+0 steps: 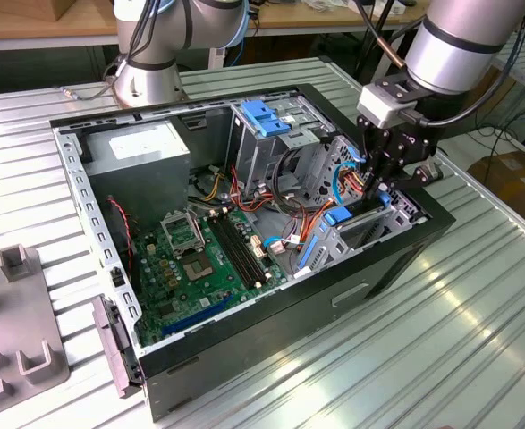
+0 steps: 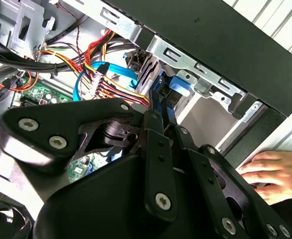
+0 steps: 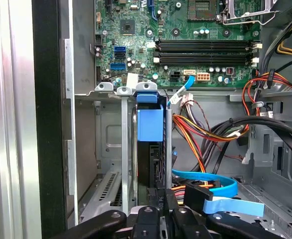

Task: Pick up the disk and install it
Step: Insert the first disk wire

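My gripper (image 1: 380,183): lowered into the corner of the open computer case (image 1: 405,255) at the exterior view's right, fingers drawn narrow and pinching the top edge of the disk (image 3: 150,149).
My fingers (image 2: 158,117): in the second wrist view they run close together, their tips meeting the blue rail at the bay.
Disk: standing on edge in the metal drive bay (image 3: 121,164), its blue rail toward the green board (image 3: 185,45) in the first wrist view; most of it sits down inside the slot.
Bay: against the case's dark side wall, with empty slots beside the disk.
Cables (image 3: 205,132): orange, red, black and flat blue ones lie just beside the bay.
Blue latch (image 1: 264,116): on the taller metal cage, well apart from my gripper.
Person's hand (image 2: 277,172): resting outside the case, near its black wall.
Table (image 1: 459,340): ribbed metal, carrying the case.
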